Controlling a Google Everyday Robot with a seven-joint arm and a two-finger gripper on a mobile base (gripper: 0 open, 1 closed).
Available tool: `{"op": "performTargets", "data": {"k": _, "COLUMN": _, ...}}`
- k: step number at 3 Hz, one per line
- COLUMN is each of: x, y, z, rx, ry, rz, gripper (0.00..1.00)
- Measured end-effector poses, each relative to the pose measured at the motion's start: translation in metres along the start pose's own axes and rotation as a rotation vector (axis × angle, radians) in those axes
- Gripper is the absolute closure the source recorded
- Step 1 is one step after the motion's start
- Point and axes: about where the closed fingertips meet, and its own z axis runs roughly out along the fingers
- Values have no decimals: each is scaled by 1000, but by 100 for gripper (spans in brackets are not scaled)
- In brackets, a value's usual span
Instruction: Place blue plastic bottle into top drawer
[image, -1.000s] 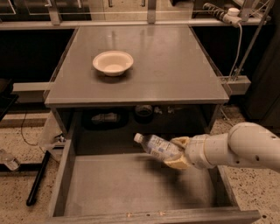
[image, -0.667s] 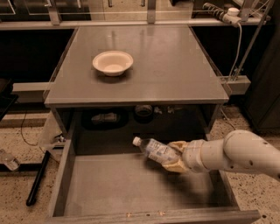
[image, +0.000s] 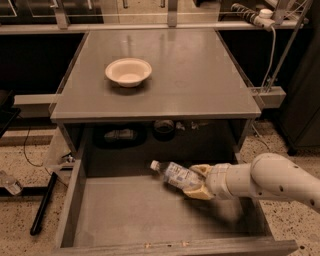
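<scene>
Nearest, the top drawer (image: 125, 215) stands pulled out from under the table, its worn front edge running along the bottom of the view and its flat grey floor bare across the left and middle. On the speckled floor to the left of the drawer lies a black bar (image: 42, 205), angled away from the drawer's side wall.

Over the right-hand part of the drawer, the white arm (image: 270, 180) reaches in from the right. At its end the gripper (image: 193, 181) has its tan fingers (image: 199, 192) pinching the blue plastic bottle (image: 175, 175), one finger above the bottle and one below. The bottle lies nearly level, tilted a little, its white cap (image: 154, 164) pointing left and far. It sits inside the drawer's outline towards the back; whether it touches the floor cannot be told.

Behind the drawer, in the dark recess under the table, sit a few small objects, too dim to name.

Farther on, the grey tabletop (image: 190, 85) carries a cream round bowl (image: 128, 71), upright, towards its left far part. At the far right a power strip (image: 250, 12) lies on a rail.
</scene>
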Motion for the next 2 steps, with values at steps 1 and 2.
{"op": "performTargets", "data": {"k": 1, "x": 0, "y": 0, "z": 0, "rx": 0, "ry": 0, "rz": 0, "gripper": 58}}
{"op": "performTargets", "data": {"k": 2, "x": 0, "y": 0, "z": 0, "rx": 0, "ry": 0, "rz": 0, "gripper": 36}}
